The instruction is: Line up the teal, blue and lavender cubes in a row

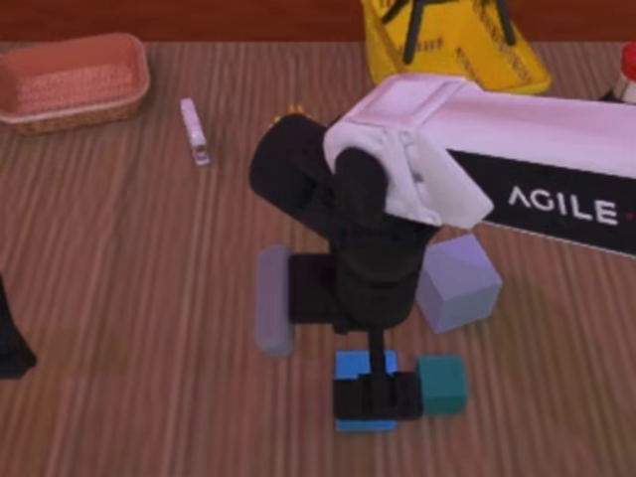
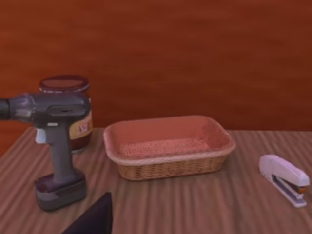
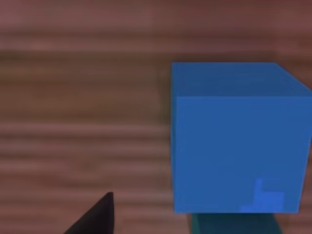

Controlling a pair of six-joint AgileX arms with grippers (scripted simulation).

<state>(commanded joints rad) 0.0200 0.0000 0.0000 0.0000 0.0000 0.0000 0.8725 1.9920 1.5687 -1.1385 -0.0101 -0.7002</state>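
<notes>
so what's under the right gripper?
The blue cube, on the table beside the teal cube. The right gripper covers most of its top; whether the fingers grip it cannot be seen.

My right gripper [image 1: 378,393] sits over the blue cube [image 1: 350,365], teal cube [image 1: 442,385] just off its right; lavender cube [image 1: 458,282] crowds behind. Counter [image 1: 139,378] left lies open.
</notes>
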